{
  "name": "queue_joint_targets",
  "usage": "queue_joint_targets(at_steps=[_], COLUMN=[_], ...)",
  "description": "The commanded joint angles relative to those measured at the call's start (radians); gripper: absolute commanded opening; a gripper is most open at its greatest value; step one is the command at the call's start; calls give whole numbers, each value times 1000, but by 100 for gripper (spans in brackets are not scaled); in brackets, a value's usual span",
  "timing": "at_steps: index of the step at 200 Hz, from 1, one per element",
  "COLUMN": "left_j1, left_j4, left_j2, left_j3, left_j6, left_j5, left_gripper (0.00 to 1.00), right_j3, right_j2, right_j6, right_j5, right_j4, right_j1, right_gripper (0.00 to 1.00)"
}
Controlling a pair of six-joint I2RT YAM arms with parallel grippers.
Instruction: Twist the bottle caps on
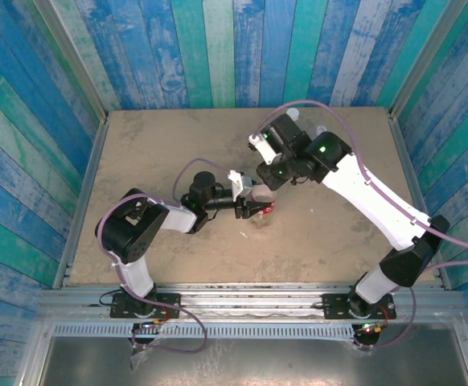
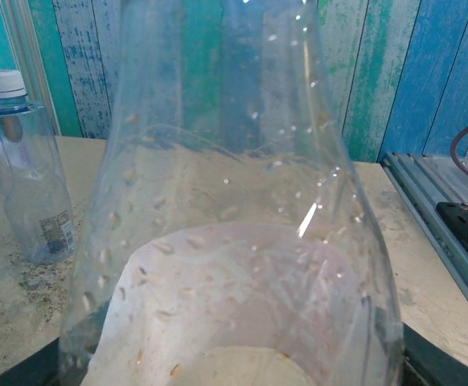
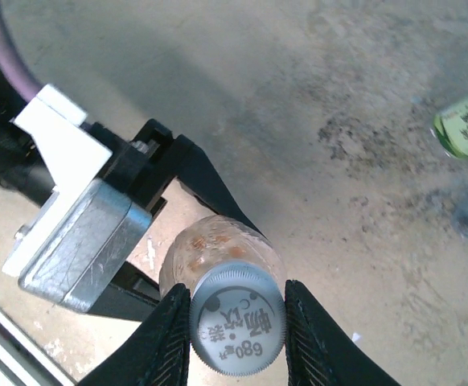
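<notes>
- Blue and teal plank walls (image 1: 234, 48) close in a beige, speckled table (image 1: 162, 145).
- The red-labelled bottle (image 1: 266, 211) is near the middle of the table. Everything below is placed from it.
- A grey cap (image 3: 238, 322) sits on its neck. It is stamped "680" beside several Chinese characters that I cannot read with confidence.
- The right gripper (image 3: 238, 331) comes in over the bottle's top. Its 2 black fingers (image 3: 174, 342) press against opposite sides of the cap, clamped on it.
- The left gripper (image 1: 246, 211) reaches in from the bottle's left and is part open around the clear body below the cap.
- In the left wrist view the bottle is so close that its top and base are cut off. Its label shows from behind as a pale sheet, and specks or droplets dot the wall.
- In that view a slim bottle (image 2: 25, 185) stands apart to its left, its white cap (image 2: 1, 83) on. The print on its small label is too fine to read.
- In the right wrist view a green-labelled bottle (image 3: 465, 125) lies well apart from it, cut off by the frame edge. Its dark lettering is incomplete.
</notes>
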Motion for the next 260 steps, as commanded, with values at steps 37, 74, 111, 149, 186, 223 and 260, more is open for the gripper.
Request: queue_joint_targets(at_steps=[37, 74, 111, 149, 186, 223, 260], left_j1=[-5, -6, -6, -6, -5, -6, -6], left_j4=[-239, -248, -252, -257, -260, -258, -256], left_j2=[18, 21, 24, 22, 20, 25, 32], left_j3=[-26, -24, -21, -21, -21, -18, -16], left_j6=[49, 59, 61, 67, 68, 66, 61], left_j5=[42, 63, 69, 58, 58, 58, 57], left_gripper=[64, 64, 64, 64, 64, 64, 64], right_j3=[-78, -68, -27, 35, -27, -105, -140], right_j2=[-23, -11, 10, 46, -14, -78, -98], right_j6=[-408, -531, -537, -364, -235, -163, -154], right_j5=[-381, -484, -556, -508, -440, -419, -407], right_j4=[4, -8, -13, -26, 2, 54, 70], right_j1=[-97, -125, -185, -198, -196, -194, -180], right_gripper=[23, 22, 21, 23, 25, 25, 26])
